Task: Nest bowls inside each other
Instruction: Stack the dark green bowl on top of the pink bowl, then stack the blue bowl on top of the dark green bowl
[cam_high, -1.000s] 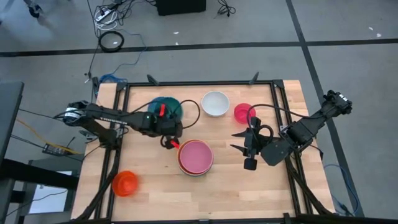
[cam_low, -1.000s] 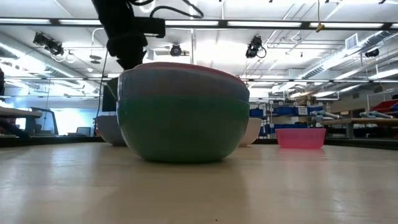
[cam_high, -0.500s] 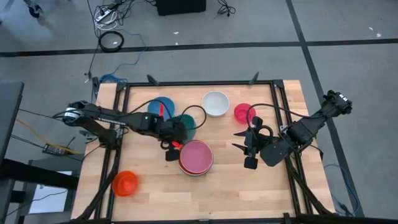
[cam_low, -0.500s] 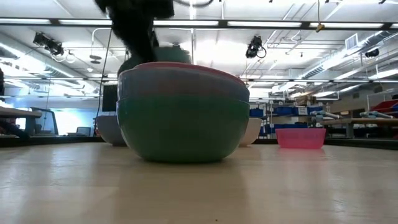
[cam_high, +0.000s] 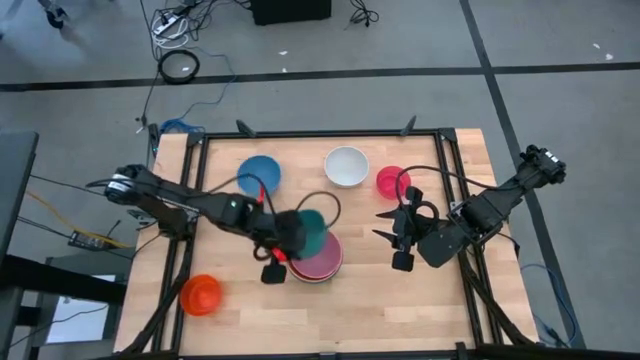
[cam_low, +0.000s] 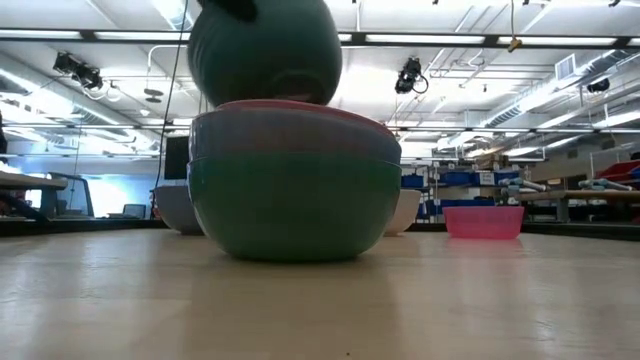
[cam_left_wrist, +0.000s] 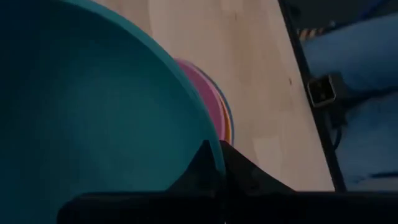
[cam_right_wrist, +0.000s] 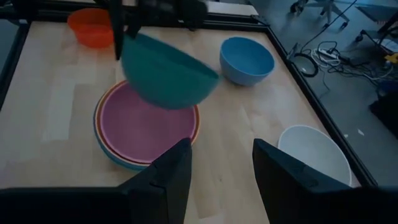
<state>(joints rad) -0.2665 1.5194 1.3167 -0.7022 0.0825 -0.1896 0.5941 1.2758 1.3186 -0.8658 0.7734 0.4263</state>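
Bowls mid-nesting: we see the teal bowl (cam_high: 311, 230) hanging in the air over the stack.

Largest first, we find the wooden surface (cam_high: 420, 310), then the stack of nested bowls (cam_high: 318, 256) near its middle, a pink bowl (cam_right_wrist: 149, 121) on top and a green bowl (cam_low: 290, 205) at the base in the low view. We see the left gripper (cam_high: 285, 232) with its jaws clamped on the teal bowl's rim, holding it tilted above the stack's left edge, clear of the pink bowl. The right gripper (cam_high: 392, 228) hovers right of the stack, its jaws apart and holding nothing. Smaller bowls sit apart on the surface: blue bowl (cam_high: 259, 173) and white bowl (cam_high: 346, 166) at the back, orange bowl (cam_high: 201, 294) front left, and the small red-pink bowl (cam_high: 391, 181) beside the white one.
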